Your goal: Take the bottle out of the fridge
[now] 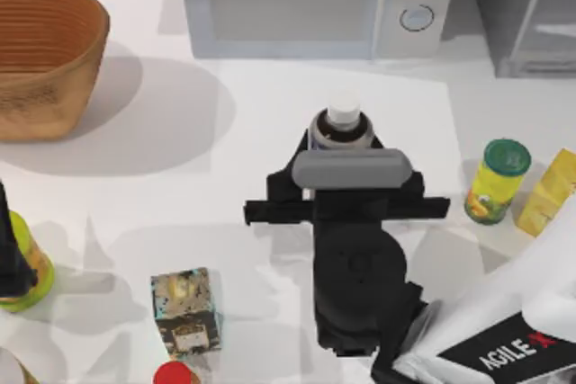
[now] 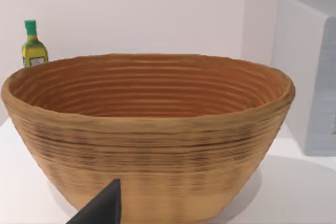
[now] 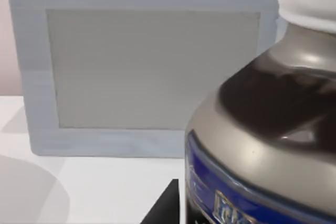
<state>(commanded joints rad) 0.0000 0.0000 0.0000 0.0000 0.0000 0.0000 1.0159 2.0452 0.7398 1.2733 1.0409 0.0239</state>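
The bottle (image 1: 343, 123) is standing on the worktop (image 1: 243, 132), just beyond the right gripper (image 1: 345, 143); whether it is grasping cannot be told.

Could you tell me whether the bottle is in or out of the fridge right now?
Out. The bottle stands upright on the table before the microwave, at the right gripper; the fridge sits apart.

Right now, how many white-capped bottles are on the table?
1. The bottle stands mid-table in front of the microwave, at the right end effector. Others may be hidden beyond the table's edges.
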